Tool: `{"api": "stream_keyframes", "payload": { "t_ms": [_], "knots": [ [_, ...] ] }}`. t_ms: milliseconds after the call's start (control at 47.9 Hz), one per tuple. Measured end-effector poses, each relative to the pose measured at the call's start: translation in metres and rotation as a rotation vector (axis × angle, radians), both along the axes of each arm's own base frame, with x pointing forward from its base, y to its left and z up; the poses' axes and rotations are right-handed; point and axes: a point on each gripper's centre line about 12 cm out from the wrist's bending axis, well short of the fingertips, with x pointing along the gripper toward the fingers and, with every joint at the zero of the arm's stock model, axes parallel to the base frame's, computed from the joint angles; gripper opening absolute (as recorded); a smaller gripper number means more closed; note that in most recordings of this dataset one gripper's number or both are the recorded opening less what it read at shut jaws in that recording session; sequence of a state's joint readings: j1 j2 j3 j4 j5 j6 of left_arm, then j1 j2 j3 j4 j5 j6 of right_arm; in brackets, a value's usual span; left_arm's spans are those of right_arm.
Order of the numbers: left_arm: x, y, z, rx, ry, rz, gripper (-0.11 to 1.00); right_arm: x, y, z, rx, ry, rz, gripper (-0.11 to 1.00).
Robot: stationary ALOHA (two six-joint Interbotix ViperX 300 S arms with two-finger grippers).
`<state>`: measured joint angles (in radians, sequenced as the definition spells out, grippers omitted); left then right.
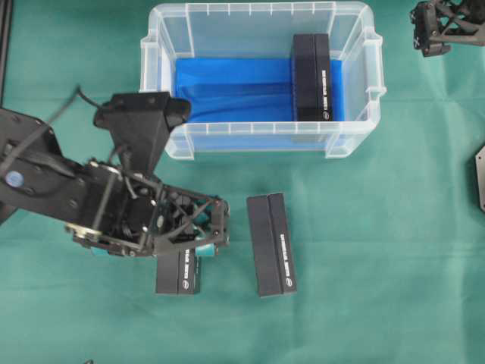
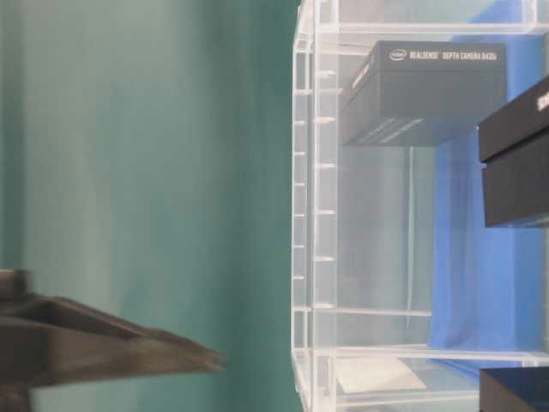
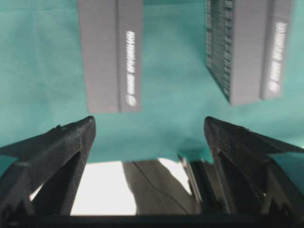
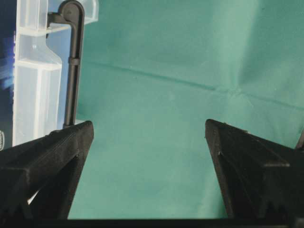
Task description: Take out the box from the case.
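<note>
Black box (image 1: pixel 312 77) inside case (image 1: pixel 356 136), overhead and table-level

In the table-level view, a black box (image 2: pixel 425 90) inside the case (image 2: pixel 313 215) carries an Intel logo and white print reading "REALSENSE DEPTH CAMERA D435i". The boxes on the desk (image 1: pixel 271 244) (image 1: pixel 178 273) show white print along their sides, too blurred to read.

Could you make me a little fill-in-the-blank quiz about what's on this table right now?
1. The number of black boxes still inside the case is ____.
2. The cloth covering the table is ____ in colour.
3. The left hand has its jaws ____.
4. The bottom of the case is lined in ____.

Missing words: one; green; open; blue
</note>
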<state>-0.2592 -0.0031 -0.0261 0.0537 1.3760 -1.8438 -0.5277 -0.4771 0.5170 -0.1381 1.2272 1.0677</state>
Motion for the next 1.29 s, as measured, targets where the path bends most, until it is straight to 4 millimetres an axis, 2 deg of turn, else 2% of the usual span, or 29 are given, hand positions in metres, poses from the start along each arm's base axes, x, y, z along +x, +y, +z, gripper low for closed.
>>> {"api": "stream_keyframes", "payload": {
  "t_ms": [125, 438, 668, 1022, 1294],
  "knots": [
    [-0.001, 0.001, 0.009, 0.004, 0.002, 0.002, 0.98, 0.0, 0.0, -0.001, 0.002, 0.003, 0.0, 0.94],
    [-0.009, 0.004, 0.008, 0.009, 0.017, 0.003, 0.98, 0.0, 0.0, -0.001, 0.001, 0.001, 0.0, 0.94],
    [-0.035, -0.001, 0.006, 0.012, 0.033, -0.019, 0.98, 0.0, 0.0, -0.001, 0.0, 0.002, 0.0, 0.94],
    [-0.093, -0.002, -0.002, 0.009, 0.059, -0.016, 0.98, 0.0, 0.0, -0.001, -0.002, 0.005, 0.012, 0.94],
    [-0.098, 0.002, -0.001, 0.018, 0.049, -0.009, 0.98, 0.0, 0.0, -0.001, -0.002, 0.005, 0.012, 0.94]
  ]
}}
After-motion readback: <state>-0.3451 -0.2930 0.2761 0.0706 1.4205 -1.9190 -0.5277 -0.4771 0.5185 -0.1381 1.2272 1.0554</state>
